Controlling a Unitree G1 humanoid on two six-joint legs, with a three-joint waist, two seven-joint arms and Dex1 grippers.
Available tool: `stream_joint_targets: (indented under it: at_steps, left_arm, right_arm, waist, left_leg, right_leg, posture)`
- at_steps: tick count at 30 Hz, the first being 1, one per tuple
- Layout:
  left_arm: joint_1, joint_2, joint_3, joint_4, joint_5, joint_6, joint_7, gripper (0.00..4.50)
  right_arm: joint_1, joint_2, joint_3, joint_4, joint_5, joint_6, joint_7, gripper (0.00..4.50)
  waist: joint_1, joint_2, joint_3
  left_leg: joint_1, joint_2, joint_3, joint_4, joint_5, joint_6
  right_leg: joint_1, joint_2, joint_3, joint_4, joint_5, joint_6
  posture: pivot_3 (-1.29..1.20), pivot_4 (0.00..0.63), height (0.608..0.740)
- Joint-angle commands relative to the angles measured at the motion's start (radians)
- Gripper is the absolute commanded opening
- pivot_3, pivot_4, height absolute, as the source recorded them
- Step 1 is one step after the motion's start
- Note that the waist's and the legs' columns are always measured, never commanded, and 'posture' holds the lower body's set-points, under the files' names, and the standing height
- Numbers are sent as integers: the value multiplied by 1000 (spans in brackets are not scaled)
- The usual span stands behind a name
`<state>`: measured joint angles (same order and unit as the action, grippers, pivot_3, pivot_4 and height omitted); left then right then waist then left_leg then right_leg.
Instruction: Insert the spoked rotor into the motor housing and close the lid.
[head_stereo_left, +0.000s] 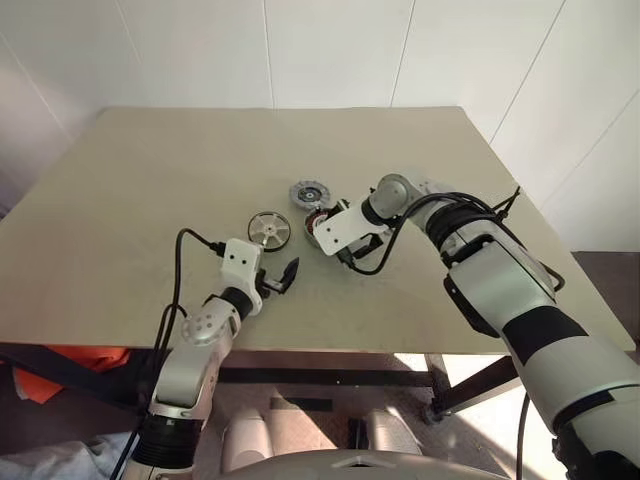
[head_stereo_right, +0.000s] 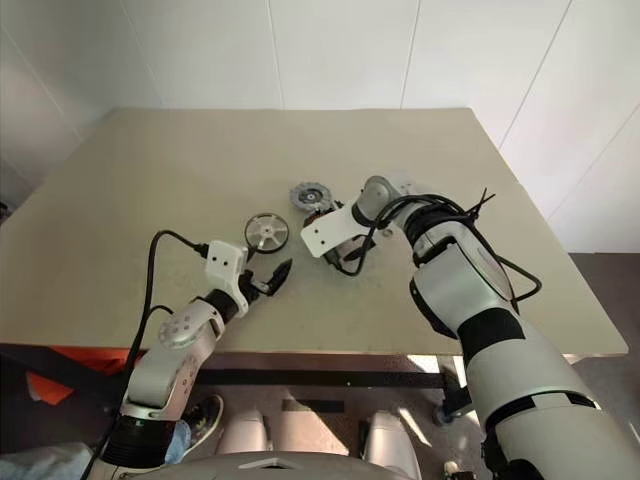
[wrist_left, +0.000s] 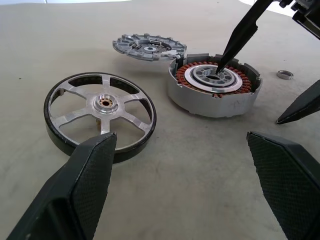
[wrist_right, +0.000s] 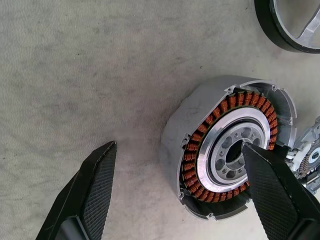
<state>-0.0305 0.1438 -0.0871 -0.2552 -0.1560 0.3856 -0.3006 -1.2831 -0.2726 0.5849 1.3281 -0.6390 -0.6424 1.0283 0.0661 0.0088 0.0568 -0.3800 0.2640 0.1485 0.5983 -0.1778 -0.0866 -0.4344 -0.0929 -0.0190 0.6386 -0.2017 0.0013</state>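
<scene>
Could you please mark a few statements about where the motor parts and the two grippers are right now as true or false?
1. The spoked rotor lies on the table, outside the motor housing. True.
2. The lid covers the housing. False: it rests beside the housing, leaning on its rim, and the copper windings are exposed.
3. One finger of the right gripper reaches into the housing's centre. True.
4. The left gripper is shut on the rotor. False: it is open, near the rotor, holding nothing.
5. A small metal ring lies on the table near the housing. True.
</scene>
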Motion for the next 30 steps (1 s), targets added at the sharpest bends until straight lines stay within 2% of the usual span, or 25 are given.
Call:
stream_joint_targets:
  at_steps: [1, 2, 30]
  left_arm:
    - [-2, -4, -5, -63, -6, 2, 8, 4406]
    - [1, -5, -7, -68, -5, 4, 10, 4406]
    - [40, -18, -48, -103, -4, 32, 25, 4406]
  right_arm:
    - [-37, 2, -6, -3, 1, 7, -26, 3931]
    - [-37, 3, -7, -3, 2, 7, -29, 3645]
    - [-15, 10, -14, 19, -2, 110, -124, 3645]
  waist:
    - [0, 0, 0]
    - [0, 0, 0]
    - [0, 0, 0]
  left_leg:
    - [0, 0, 0, 0, 0, 0]
    - [0, 0, 0, 0, 0, 0]
    - [0, 0, 0, 0, 0, 0]
  right_leg:
    - [0, 0, 0, 0, 0, 0]
    - [0, 0, 0, 0, 0, 0]
    - [0, 0, 0, 0, 0, 0]
  posture:
    - [0, 0, 740]
    - [0, 0, 740]
    - [0, 0, 740]
